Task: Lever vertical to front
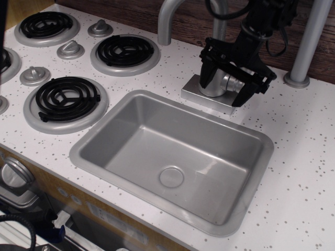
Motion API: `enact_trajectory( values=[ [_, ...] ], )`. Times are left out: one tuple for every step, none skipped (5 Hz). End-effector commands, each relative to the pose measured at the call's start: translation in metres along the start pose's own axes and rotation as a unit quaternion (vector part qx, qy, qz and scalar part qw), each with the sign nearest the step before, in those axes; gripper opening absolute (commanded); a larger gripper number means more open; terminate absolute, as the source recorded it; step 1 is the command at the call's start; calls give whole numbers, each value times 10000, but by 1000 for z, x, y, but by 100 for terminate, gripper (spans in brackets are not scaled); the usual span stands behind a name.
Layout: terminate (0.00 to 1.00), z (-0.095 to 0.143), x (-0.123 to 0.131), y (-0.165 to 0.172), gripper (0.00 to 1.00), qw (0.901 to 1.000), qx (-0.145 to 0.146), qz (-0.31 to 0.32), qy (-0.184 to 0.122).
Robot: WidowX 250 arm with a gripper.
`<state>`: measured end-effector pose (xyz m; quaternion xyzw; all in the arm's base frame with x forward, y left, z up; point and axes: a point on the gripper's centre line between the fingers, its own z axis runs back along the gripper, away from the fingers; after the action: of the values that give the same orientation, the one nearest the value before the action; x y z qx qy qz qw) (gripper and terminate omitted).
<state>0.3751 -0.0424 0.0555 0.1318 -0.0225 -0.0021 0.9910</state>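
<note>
The black gripper (224, 87) is open and hangs from above over the cylindrical faucet body (214, 86). Its left finger (205, 76) is on the body's left side and its right finger (243, 94) is just right of the round stub (232, 82). The lever's paddle is hidden behind the gripper; only the stub shows between the fingers. I cannot tell whether a finger touches the lever. The faucet stands on a square silver base (209, 99) behind the sink.
The grey sink (104, 136) lies just in front of the faucet. The curved gooseneck spout (166, 21) rises at the back left. Stove burners (125, 51) and round knobs (70, 49) fill the left. A grey pole (306, 47) stands at the back right.
</note>
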Motion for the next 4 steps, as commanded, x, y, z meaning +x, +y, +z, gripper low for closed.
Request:
enact_trajectory(
  values=[
    [0, 32, 14, 5, 100, 9957, -62, -66, -918],
    [0, 41, 20, 5, 100, 9920, -31, -75, -1257],
    [0, 51, 28, 4, 100, 9910, -44, -119, -1329],
    [0, 51, 34, 1, 100, 9882, -58, -134, -1523]
  ],
)
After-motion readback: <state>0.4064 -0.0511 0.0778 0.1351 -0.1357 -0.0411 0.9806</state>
